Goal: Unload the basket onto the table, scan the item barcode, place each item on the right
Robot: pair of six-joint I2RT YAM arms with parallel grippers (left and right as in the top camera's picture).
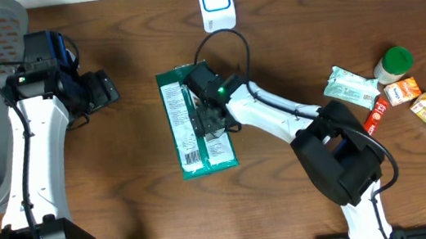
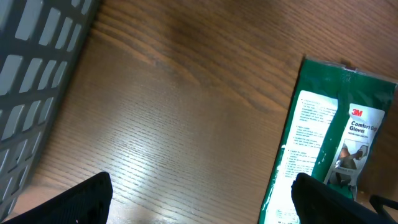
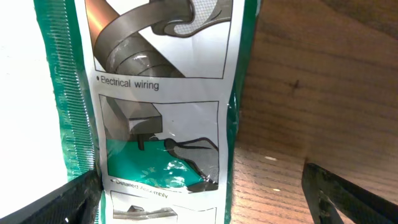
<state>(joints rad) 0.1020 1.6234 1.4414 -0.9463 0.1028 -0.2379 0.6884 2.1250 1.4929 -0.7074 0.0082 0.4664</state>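
Right pincer: right gripper [image 1: 211, 120] hangs directly over the flat green-and-white plastic glove packet [image 1: 195, 123], fingers spread wide, nothing between them.
Packet position: flat on the brown wooden table [image 1: 140, 195], right beneath the right pincer, label side up, printed panels filling the right wrist view.
Long axis: runs near to far across the table, tilted slightly; barcode end looks to be the near end, though the print is too small to be sure.
Step in hand: I'd call this the pick-up approach, with the packet not yet gripped.
Next move: likely drop, pinch an edge, lift, then turn the barcode toward the white-and-blue scanner [image 1: 216, 2] beyond the packet's far end.
Left pincer: left gripper [image 1: 102, 91] well off to the packet's side, fingers apart, holding nothing.
Farther off: small boxes and a green-capped jar [image 1: 394, 63], well away.
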